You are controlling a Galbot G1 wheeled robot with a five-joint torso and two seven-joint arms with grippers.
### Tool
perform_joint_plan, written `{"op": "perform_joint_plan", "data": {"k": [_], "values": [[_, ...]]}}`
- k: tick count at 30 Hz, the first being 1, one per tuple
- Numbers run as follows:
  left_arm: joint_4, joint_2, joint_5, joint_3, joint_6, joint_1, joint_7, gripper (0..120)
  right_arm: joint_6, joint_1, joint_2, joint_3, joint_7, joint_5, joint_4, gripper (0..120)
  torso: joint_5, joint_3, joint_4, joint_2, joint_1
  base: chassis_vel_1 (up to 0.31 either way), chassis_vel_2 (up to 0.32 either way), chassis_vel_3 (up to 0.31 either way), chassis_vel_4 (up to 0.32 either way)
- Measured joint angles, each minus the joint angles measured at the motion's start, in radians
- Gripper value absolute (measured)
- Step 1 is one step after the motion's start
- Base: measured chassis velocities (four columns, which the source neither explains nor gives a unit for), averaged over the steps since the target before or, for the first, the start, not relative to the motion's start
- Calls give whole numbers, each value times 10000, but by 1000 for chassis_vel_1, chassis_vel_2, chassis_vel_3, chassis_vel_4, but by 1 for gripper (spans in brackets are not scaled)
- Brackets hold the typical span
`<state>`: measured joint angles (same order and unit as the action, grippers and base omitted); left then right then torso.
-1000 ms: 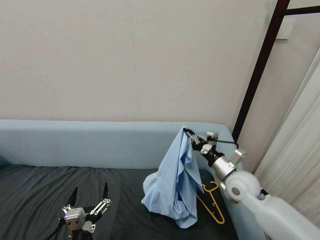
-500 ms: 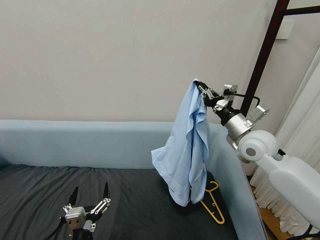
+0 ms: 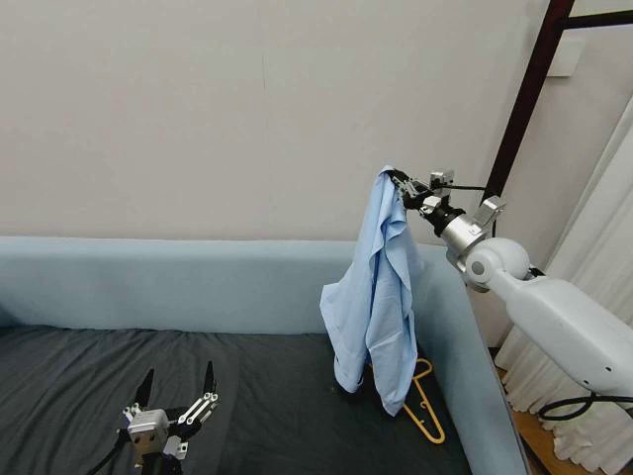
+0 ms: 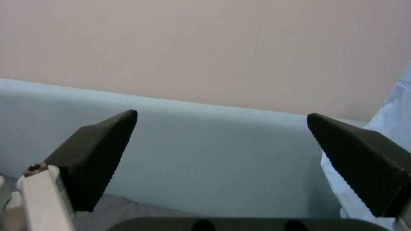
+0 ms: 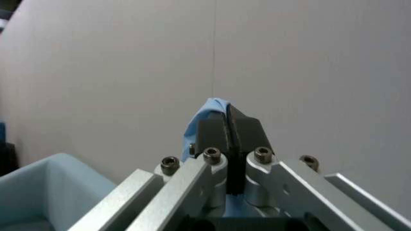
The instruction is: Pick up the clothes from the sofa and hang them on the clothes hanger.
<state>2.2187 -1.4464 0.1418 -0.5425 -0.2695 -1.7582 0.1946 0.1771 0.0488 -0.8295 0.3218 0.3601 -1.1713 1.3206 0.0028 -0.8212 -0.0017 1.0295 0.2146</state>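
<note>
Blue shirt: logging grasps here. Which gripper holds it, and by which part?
The right gripper pinches the blue shirt at its topmost fold; the left gripper holds nothing.

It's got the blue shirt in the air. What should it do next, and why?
Probably lower the right gripper toward the sofa by the yellow hanger: the shirt hangs full length from its closed grip. The left gripper sits open, low over the sofa.

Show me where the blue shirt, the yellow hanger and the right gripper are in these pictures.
blue shirt (image 3: 381, 297), head view, on the middle of the hanging cloth.
yellow hanger (image 3: 433, 432), head view, on its lower end, past the shirt's hem.
right gripper (image 3: 398, 181), head view, between the fingertips shut on the shirt's top.
</note>
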Motion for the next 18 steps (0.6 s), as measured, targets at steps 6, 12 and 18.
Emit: {"op": "perform_joint_plan", "data": {"k": [6,12,18], "values": [[4,-19,-10,23,0,-16,10,100,100,-243,23,404,676,233,37,0,-11,3,9,1,0,0,0,0,0],[3,-99,-81,98,0,-45,4,100,655,1852,329,1022,925,1549,1167,0,2,1,0,1,0,0,0,0,0],[-38,-95,-94,48,0,-95,-1,100,945,4540,130,828,934,2648,2165,0,-2,2,3,1,-2,0,0,0,0]]}}
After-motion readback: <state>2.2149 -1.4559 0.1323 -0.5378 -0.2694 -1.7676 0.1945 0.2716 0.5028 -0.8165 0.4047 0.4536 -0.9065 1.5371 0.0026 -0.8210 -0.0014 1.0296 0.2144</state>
